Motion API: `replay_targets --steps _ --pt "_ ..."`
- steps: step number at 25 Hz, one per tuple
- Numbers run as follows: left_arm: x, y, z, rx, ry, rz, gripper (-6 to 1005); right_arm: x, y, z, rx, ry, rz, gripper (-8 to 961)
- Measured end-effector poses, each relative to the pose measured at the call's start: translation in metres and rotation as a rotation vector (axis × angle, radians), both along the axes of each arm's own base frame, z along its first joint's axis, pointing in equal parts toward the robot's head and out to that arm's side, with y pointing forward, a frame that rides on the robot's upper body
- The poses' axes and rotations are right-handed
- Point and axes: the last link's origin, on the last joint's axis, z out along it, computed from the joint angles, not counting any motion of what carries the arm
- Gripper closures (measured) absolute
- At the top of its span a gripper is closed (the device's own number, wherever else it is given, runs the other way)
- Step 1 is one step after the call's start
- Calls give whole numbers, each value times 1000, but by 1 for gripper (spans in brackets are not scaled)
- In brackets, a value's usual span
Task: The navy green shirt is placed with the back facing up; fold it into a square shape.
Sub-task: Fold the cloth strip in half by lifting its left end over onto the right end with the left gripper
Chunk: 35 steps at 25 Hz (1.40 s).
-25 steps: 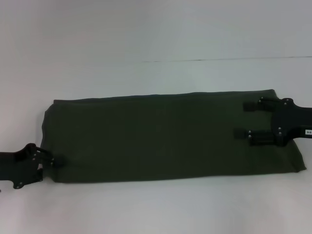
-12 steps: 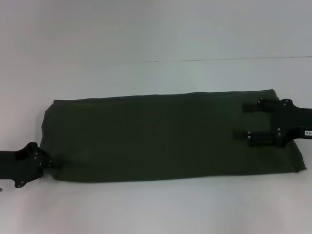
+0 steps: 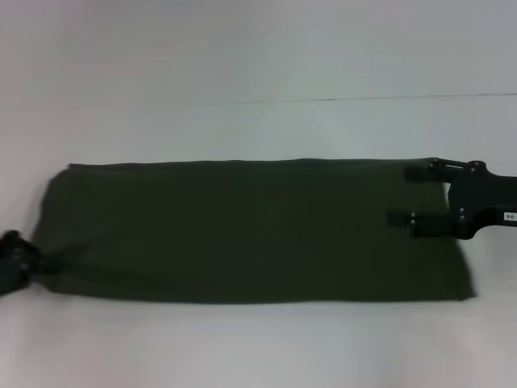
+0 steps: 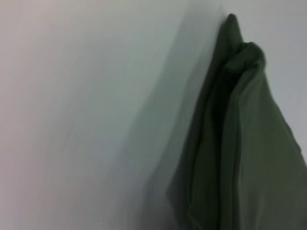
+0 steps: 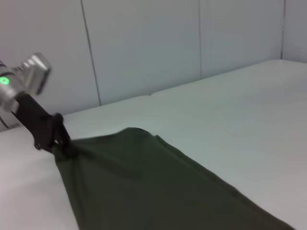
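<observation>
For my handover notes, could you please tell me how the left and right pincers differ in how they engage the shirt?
1. The left pincer is pinched shut on the near left corner of the navy green shirt; the right pincer has its fingers spread apart over the right end.
2. The cloth bunches into the left pincer, but lies flat under the right pincer.

Both are black and sit at opposite ends of the long folded shirt on the table.

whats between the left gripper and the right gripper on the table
Only the navy green shirt, a long folded band running from the left gripper pinching its near-left corner to the right gripper open over its right end; the head view shows it.
</observation>
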Motion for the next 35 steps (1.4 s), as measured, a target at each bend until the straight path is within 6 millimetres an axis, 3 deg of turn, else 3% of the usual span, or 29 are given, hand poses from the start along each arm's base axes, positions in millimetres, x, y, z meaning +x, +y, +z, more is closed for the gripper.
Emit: replay_targets --steps 4,9,12,16,20,21,22,23,28,32,35 --pt "-12 -11 39 40 37 -5 966 -1 2 1 3 7 -9 42" --pt "-17 -25 73 53 65 -40 967 2 8 2 33 -2 -50 42" --pt "5 -17 91 65 30 -178 967 8 12 5 65 -10 -92 45" --pt "70 14 89 -1 -52 -478 967 20 12 15 118 5 -171 47" --pt "136 50 57 -101 -76 -690 967 36 7 25 167 31 -259 47" --pt "153 58 44 -133 -73 -733 967 42 6 28 185 33 -285 47" --pt "183 70 18 -188 -62 -807 967 47 4 30 199 35 -310 47" --pt "183 70 18 -188 -62 -807 968 52 2 33 215 36 -336 47" --pt "254 82 -53 -277 -48 -960 968 73 -8 45 260 43 -428 47" --pt "288 79 -124 -303 31 -1007 968 80 -12 49 276 47 -459 47" --pt "287 76 -165 -301 139 -990 968 79 -11 48 275 50 -460 47"
